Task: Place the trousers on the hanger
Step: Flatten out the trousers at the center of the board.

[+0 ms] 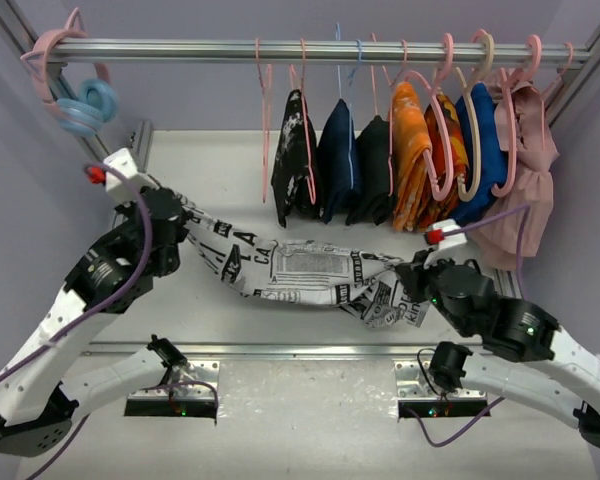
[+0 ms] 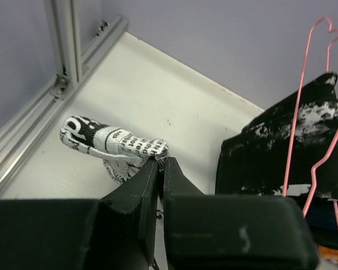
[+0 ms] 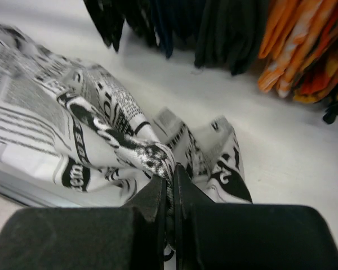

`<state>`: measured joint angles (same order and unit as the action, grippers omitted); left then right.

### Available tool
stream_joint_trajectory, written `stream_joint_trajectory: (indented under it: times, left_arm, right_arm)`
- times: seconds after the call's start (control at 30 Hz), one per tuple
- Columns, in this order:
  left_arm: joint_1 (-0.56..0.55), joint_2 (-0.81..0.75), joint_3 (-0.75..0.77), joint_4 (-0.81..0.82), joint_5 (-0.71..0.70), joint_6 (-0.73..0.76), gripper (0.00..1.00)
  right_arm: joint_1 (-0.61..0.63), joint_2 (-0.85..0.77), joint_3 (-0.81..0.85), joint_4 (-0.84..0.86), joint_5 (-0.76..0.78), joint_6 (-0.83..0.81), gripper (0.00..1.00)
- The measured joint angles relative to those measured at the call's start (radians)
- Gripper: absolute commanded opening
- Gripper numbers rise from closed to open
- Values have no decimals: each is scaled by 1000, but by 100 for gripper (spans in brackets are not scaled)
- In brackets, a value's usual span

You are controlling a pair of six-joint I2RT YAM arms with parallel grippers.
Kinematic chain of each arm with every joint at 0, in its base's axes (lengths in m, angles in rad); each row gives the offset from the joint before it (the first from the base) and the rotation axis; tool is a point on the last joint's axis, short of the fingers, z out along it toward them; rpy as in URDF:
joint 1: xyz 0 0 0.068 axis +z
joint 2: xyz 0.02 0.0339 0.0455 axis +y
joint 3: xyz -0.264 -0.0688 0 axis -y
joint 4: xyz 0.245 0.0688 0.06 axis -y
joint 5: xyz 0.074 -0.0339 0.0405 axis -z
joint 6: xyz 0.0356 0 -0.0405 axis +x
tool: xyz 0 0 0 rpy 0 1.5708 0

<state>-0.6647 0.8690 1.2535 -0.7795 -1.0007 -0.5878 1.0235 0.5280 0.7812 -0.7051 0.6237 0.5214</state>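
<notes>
Jaws both clench the white newspaper-print cloth trousers (image 1: 310, 268); thin pale-pink wire hanger (image 1: 267, 150) at twelve o'clock not yet loaded.

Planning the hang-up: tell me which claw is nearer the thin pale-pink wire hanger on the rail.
Left. The left claw, shut on the trousers, sits just left of and below the hanger; the right claw grips the other end, well off to its right.
</notes>
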Motion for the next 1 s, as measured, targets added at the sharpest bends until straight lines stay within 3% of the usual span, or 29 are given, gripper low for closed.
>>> stream_joint_trajectory:
  times: [0.13,0.3,0.4,0.5,0.6,0.67,0.7,0.73,0.83,1.0]
  left_arm:
    - [0,95,-7,39,44,-48,0]
    - [16,131,-45,10,72,-140,0]
    - [57,112,-45,-11,79,-181,0]
    - [127,85,-45,-30,88,-192,0]
    - [189,64,-45,-41,87,-195,0]
    - [210,50,-50,-46,85,-195,0]
    - [216,45,-54,-51,83,-196,0]
    - [220,42,-58,-61,76,-203,0]
    - [222,43,-66,-105,47,-233,0]
    - [241,57,-72,-195,-1,-300,0]
  right_arm:
    - [0,-82,99,-80,35,1,5]
    - [0,-50,146,-148,34,-8,13]
    - [0,-9,131,-173,31,-10,11]
    - [0,13,85,-178,29,0,1]
    - [0,23,39,-186,30,16,2]
    - [0,25,13,-188,26,26,22]
    - [0,26,3,-189,22,30,49]
    - [0,27,-5,-184,14,29,85]
    - [0,31,-61,-146,-7,33,99]
    - [0,86,-126,-133,-47,45,99]
